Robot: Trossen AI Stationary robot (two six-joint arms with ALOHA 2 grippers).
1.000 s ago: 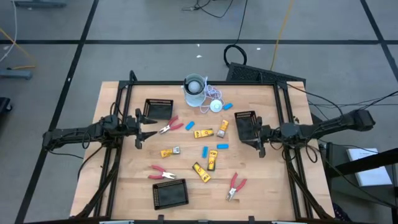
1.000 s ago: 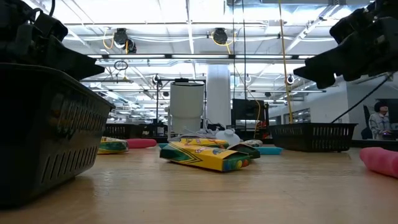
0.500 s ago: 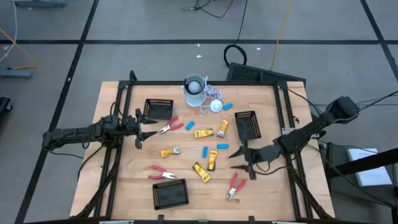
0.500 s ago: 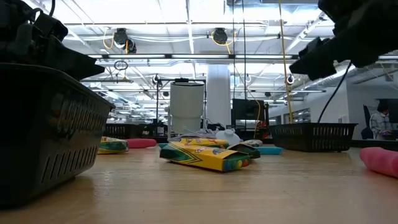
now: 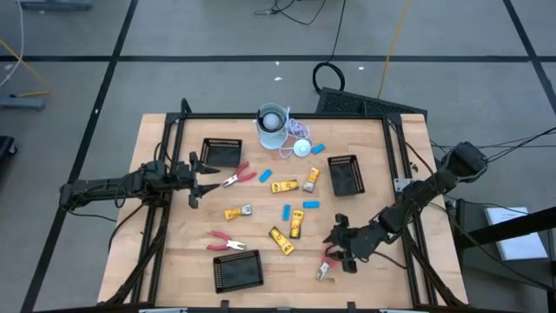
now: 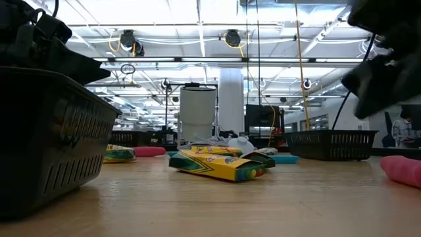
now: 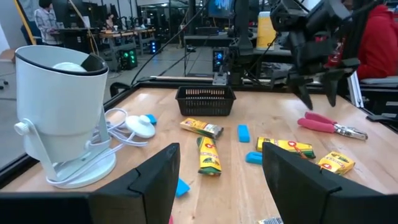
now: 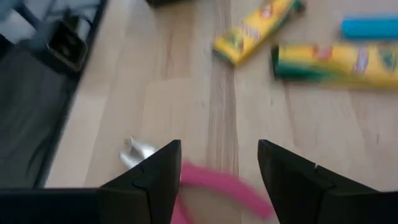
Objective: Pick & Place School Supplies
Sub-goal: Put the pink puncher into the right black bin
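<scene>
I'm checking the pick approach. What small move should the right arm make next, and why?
Probably lower the right tool straight onto the red-handled pliers: its fingers are open, the pink handles lie between them, and nothing is held.

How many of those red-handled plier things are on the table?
3: one beside the left gripper, one above the front tray, one under the right gripper.

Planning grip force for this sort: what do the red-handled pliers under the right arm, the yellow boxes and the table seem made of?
Red-handled pliers: bare shiny metal jaws, handles probably soft matte plastic or rubber.
Yellow boxes: apparently printed, slightly glossy cardboard with folded edges.
Table: pale wood planks with visible grain.
</scene>
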